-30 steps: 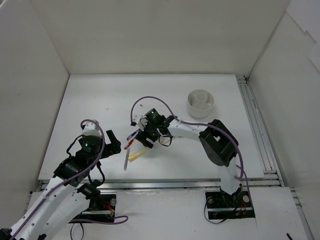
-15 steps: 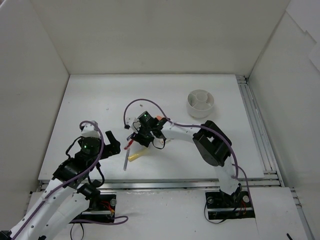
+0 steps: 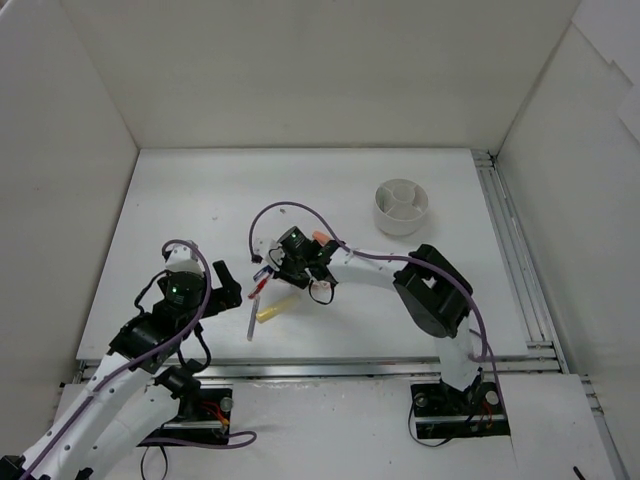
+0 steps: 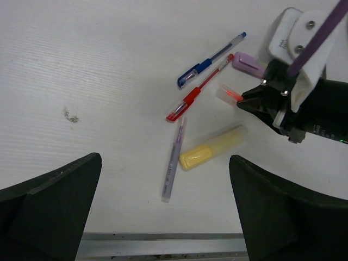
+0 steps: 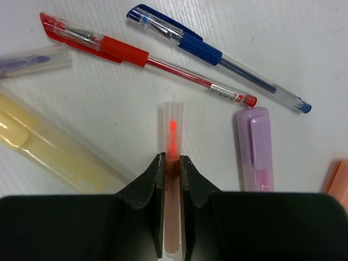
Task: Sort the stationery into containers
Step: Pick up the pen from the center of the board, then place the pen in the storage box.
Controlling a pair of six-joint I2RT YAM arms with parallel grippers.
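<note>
R arm (image 3: 380,265): elbow up, forearm stretched to approx 9 o'clock. R gripper (image 5: 172,162) sits low, fingers (image 5: 148,182) pinched tight on an orange marker stick (image 5: 172,128). L arm (image 3: 150,335) is bent; L gripper (image 3: 226,282) aims approx 2 o'clock, fingers spread wide.

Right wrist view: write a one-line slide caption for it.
Right claw shut on a red-tipped marker, with red pen, blue pen, purple marker and yellow highlighter lying around it.

Orange marker (image 5: 340,184) cut by edge
</note>
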